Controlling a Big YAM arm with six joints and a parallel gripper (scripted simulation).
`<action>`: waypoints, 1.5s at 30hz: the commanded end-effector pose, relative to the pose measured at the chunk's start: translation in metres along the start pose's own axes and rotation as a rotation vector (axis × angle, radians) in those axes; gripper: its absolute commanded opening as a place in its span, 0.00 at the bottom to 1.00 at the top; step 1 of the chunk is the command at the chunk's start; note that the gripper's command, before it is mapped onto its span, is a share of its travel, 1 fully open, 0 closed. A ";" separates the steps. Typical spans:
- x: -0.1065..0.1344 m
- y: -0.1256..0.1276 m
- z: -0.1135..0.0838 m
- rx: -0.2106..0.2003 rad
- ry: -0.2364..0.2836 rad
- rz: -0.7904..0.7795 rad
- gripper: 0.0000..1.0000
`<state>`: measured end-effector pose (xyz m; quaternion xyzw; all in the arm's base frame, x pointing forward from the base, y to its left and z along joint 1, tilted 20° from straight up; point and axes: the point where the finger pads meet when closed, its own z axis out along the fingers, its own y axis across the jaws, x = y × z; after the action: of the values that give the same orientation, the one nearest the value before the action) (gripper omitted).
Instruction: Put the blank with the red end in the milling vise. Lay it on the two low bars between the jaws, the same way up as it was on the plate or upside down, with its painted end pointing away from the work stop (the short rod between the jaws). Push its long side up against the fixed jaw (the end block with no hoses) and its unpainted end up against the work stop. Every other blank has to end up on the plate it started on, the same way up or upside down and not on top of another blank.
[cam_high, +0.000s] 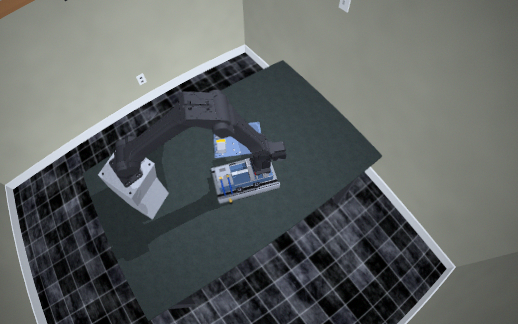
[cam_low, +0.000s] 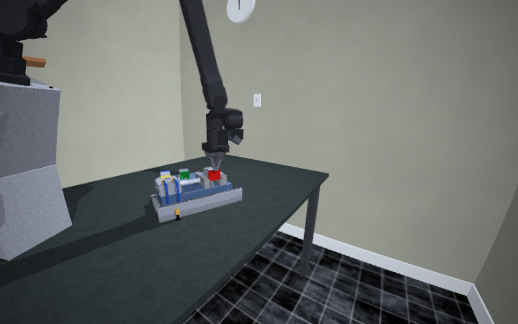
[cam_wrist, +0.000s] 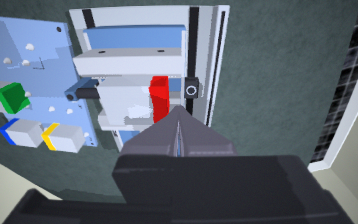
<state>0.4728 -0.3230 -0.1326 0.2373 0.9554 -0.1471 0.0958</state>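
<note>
The blank with the red end (cam_wrist: 125, 100) (cam_low: 214, 175) lies between the jaws of the milling vise (cam_wrist: 214, 60) (cam_high: 250, 191). Its red end points away from the work stop (cam_wrist: 87, 93), and its unpainted end is at the stop; exact contact is hard to tell. Its long side lies along the fixed jaw (cam_wrist: 130, 64), touching or nearly so. The moving jaw is on its other side. The low bars are mostly hidden under it. My gripper (cam_wrist: 179, 111) (cam_low: 216, 169) is shut and empty, its tips just above and beside the red end.
The blue plate (cam_wrist: 47, 45) (cam_high: 220, 154) beside the vise holds a blank with a green end (cam_wrist: 14, 97), one with a blue end (cam_wrist: 25, 133) and one with a yellow end (cam_wrist: 65, 138) (cam_high: 221, 146). Blue hoses (cam_high: 223, 188) are at the vise's other end.
</note>
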 end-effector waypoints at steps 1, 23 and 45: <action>-0.014 -0.005 -0.002 0.001 -0.029 0.004 0.00; -0.011 -0.004 0.001 0.000 -0.015 0.001 0.00; -0.011 -0.004 0.001 0.000 -0.015 0.001 0.00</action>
<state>0.4740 -0.3242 -0.1317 0.2375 0.9552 -0.1474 0.0972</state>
